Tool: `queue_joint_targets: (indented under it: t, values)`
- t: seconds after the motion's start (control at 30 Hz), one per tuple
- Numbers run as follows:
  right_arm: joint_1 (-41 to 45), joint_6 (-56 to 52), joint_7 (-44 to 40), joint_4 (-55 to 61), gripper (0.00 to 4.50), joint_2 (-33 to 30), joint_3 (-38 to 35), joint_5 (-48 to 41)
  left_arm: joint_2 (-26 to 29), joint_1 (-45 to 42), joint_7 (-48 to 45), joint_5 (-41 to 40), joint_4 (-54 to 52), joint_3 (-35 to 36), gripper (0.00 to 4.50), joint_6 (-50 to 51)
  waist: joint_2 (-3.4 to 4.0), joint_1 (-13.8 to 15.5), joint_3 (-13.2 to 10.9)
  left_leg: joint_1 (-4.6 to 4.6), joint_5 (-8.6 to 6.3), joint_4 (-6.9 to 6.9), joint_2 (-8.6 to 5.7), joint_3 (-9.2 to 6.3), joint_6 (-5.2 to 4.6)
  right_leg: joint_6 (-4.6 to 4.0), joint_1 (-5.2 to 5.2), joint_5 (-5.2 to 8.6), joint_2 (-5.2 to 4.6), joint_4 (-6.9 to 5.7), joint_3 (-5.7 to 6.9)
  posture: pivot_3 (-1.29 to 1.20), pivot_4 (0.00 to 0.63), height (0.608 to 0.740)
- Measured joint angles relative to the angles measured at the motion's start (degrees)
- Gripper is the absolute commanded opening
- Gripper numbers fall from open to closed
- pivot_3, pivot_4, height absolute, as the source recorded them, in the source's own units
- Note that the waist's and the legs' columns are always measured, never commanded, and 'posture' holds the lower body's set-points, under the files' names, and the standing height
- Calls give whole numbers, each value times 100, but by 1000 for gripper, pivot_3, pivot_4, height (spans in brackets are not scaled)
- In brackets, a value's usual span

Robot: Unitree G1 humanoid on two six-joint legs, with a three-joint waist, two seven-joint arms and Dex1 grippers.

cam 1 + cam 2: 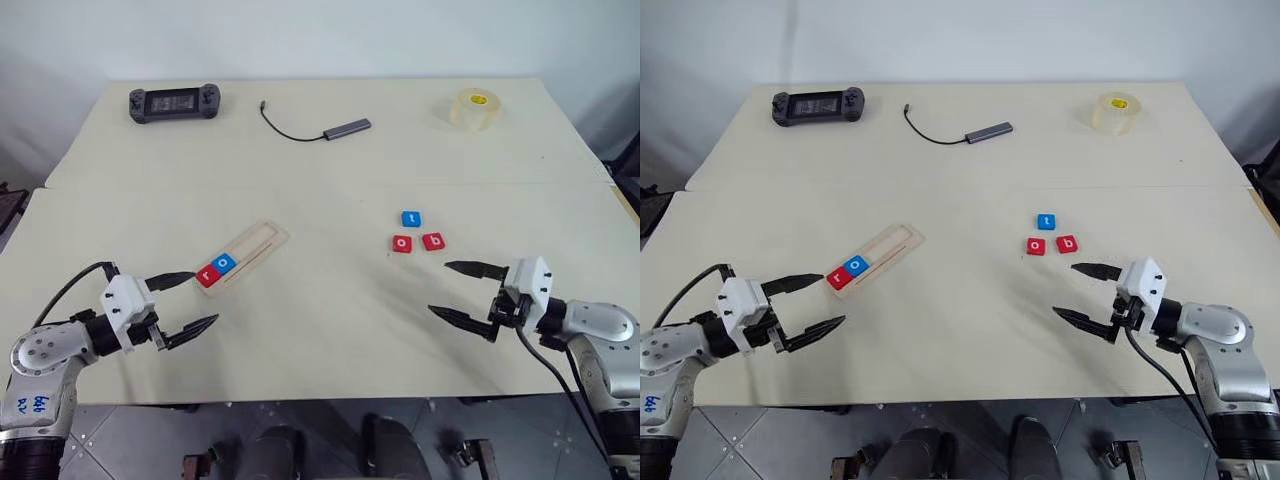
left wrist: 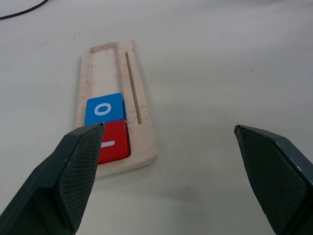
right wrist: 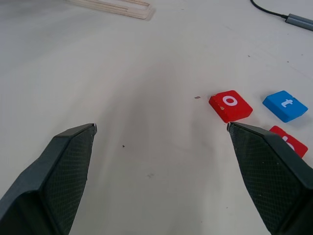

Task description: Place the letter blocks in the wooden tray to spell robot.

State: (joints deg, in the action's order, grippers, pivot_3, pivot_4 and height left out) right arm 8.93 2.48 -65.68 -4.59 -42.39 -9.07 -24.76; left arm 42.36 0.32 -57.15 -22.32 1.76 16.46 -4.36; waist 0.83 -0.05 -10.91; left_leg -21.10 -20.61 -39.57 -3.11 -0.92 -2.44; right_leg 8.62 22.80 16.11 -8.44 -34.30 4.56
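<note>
The wooden tray (image 1: 247, 251) lies slanted at left of centre, with a red r block (image 1: 208, 275) and a blue o block (image 1: 225, 264) at its near end. Three loose blocks sit right of centre: blue t (image 1: 411, 218), red o (image 1: 401, 243) and red b (image 1: 434, 241). My left gripper (image 1: 194, 302) hovers open just in front of the tray's near end, holding nothing. Off to the right, my right gripper (image 1: 467, 292) is open and empty, near and slightly right of the three loose blocks. The red o block (image 3: 230, 105) and the blue t block (image 3: 285, 105) also appear in the right wrist view.
At the table's far side lie a black handheld game console (image 1: 174, 103), a grey USB adapter with a black cable (image 1: 345, 128) and a roll of clear tape (image 1: 473, 109). A seam (image 1: 320, 185) runs across the tabletop behind the tray.
</note>
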Motion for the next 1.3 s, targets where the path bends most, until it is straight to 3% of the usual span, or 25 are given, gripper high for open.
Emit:
queue_joint_targets:
  t: [0.23, 0.4, 0.63, 0.8, 1.0, 1.3]
  values:
    - [500, -227, -16, -91, 4479, 393, 58, -151, -168, 511, 349, -114, -206, 300, 4500, 319, 0, -23, 0, 1, -1, 2, 7, -1, 2, 0, 1, 0, 4, 2, 0, 0, 150, 740]
    - [903, -653, 125, 457, 4479, 955, 462, -390, -490, 1094, 855, -213, -188, 885, 4500, 443, 0, -10, 0, 0, -2, -1, 12, -1, 5, -1, 1, 0, 6, 2, -1, 0, 150, 740]
    - [1107, -699, 134, 934, 4479, 1199, 915, -367, -811, 1313, 859, -454, -46, 1230, 4500, 332, -2, 97, 0, -3, -4, -4, -3, -9, 2, -1, -1, 0, -4, 2, 3, 0, 150, 740]
    - [1031, -766, 153, 989, 4479, 1109, 873, -356, -840, 540, 878, -494, 36, 947, 4500, 422, -2, 157, 1, 0, -3, -11, -6, -10, 1, -1, -3, 0, -4, -11, 4, 0, 150, 740]
    - [1009, -807, 230, 981, 4479, 1100, 867, -328, -850, -594, 932, 64, 877, 92, 4500, 410, -4, 70, 2, 0, -2, -9, -7, -2, 1, -1, 8, 0, 3, -21, 3, 0, 150, 740]
    - [941, -894, 402, 1127, 4479, 1110, 867, -303, -860, -1182, 955, 459, 1515, -340, 4500, 250, -3, 16, 3, 4, 0, -27, -6, -3, 1, 0, 0, 0, -1, -34, 2, 0, 150, 740]
